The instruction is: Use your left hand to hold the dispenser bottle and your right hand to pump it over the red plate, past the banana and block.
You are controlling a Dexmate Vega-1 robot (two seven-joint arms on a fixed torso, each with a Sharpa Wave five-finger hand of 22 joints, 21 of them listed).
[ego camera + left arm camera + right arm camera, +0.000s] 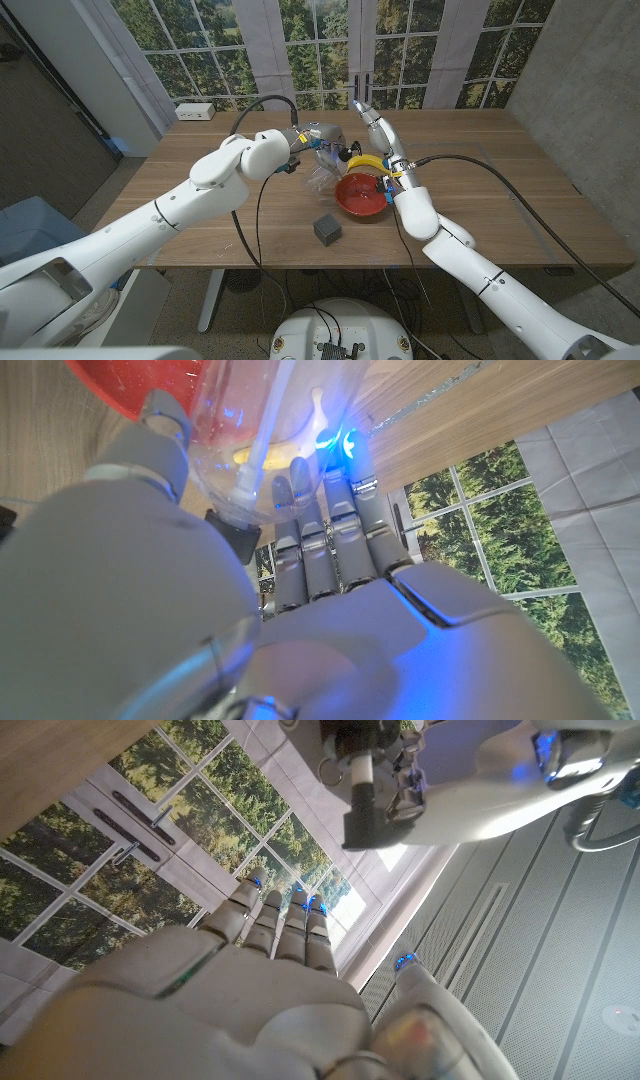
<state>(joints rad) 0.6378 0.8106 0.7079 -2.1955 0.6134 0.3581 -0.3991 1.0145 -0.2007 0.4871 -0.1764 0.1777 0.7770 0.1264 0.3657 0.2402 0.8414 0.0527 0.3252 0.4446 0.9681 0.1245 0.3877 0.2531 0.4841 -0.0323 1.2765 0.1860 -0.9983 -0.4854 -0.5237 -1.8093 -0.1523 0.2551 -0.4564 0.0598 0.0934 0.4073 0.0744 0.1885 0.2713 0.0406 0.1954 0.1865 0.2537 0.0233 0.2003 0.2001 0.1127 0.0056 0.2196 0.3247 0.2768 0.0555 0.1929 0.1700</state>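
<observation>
While left hand (296,147) grips clear dispenser bottle (322,160) tilted beside red plate (361,195), right hand (366,117) stands raised above banana (366,161), fingers straight, apart, holding nothing, likely poised to pump; grey block (327,229) sits nearer table (500,200) front edge; left wrist view alone reveals bottle's inner tube (262,440) and fingers (330,540) wrapped around it
</observation>
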